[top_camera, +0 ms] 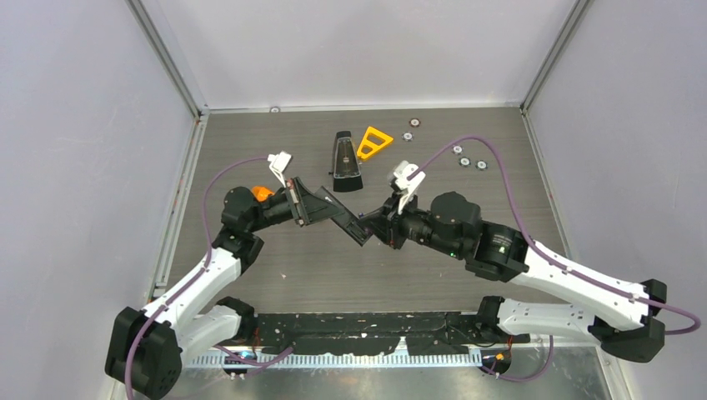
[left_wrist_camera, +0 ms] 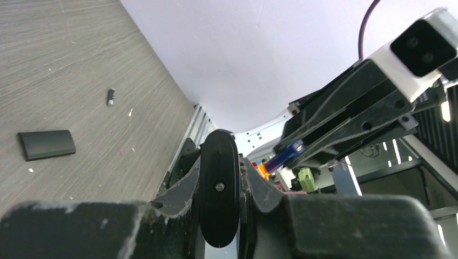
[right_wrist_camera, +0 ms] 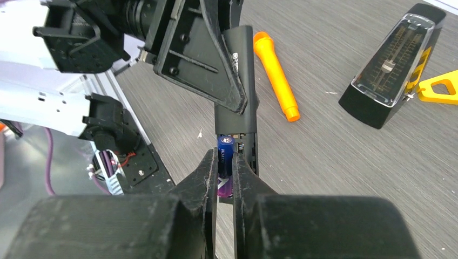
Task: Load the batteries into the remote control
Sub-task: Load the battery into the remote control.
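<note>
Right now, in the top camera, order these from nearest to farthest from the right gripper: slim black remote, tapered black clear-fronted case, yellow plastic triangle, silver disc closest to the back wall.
1. Slim black remote: at the right gripper's fingertips.
2. Tapered black case: just beyond, farther back.
3. Yellow triangle: behind the case, slightly right.
4. Silver disc: farthest, near the back edge.

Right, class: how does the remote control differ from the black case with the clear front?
The remote control is a slim, even bar; the black case is wider and tapered, with a clear front. The left hand holds the remote control off the table; the black case rests on the table, untouched. Both are black.
</note>
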Tool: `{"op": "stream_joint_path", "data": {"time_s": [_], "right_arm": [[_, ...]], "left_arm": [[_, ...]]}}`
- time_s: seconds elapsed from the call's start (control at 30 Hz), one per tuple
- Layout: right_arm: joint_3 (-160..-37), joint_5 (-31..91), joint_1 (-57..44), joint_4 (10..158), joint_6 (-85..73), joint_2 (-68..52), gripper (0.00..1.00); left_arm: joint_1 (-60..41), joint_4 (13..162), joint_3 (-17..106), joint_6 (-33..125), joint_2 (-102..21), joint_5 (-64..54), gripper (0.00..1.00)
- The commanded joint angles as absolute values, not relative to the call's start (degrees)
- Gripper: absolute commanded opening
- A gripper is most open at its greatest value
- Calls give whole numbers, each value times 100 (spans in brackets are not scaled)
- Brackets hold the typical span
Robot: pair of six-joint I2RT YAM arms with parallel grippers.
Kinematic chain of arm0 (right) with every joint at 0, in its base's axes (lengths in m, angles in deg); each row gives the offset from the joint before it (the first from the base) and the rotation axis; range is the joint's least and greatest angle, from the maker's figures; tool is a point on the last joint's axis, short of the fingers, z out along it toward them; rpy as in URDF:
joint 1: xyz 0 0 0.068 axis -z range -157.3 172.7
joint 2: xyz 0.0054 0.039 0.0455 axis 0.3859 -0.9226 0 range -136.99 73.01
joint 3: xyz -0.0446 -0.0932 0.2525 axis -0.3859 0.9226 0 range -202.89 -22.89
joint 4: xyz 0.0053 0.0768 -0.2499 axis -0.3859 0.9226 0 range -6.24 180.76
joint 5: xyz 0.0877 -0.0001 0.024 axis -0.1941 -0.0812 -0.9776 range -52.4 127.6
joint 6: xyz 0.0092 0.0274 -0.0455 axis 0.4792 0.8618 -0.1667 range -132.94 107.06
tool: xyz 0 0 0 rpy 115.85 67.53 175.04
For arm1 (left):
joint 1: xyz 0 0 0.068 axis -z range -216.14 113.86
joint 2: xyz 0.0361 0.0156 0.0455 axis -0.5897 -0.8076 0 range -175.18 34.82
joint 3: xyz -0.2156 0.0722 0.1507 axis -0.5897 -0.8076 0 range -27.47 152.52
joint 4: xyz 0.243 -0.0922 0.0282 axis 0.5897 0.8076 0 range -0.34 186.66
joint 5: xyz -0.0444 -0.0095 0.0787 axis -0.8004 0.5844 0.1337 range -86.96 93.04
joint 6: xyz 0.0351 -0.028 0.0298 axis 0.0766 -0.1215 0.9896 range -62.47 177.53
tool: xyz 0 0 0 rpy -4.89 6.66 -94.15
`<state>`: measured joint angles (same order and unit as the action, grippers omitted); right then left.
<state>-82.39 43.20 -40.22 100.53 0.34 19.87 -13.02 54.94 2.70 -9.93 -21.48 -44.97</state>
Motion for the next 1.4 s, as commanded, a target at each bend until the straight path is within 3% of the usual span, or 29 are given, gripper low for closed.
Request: {"op": "stream_joint_path", "data": {"time_s": [0.0,0.33,1.37], "right_arm": [[-8503,4709,-4296,9887,-328,1727,6],[-8814,4544,-4381,9902,-434,1343,6],[-8654,4750,-4523,10233,-765,1105,8]], "left_arm": [[-1318,5022,316,-1499,-1998,-4508,0],[-1320,5571,448,-1642,-1795,-4405,0],[-1325,4915,414,-2113,-2094,-4378,0]]}}
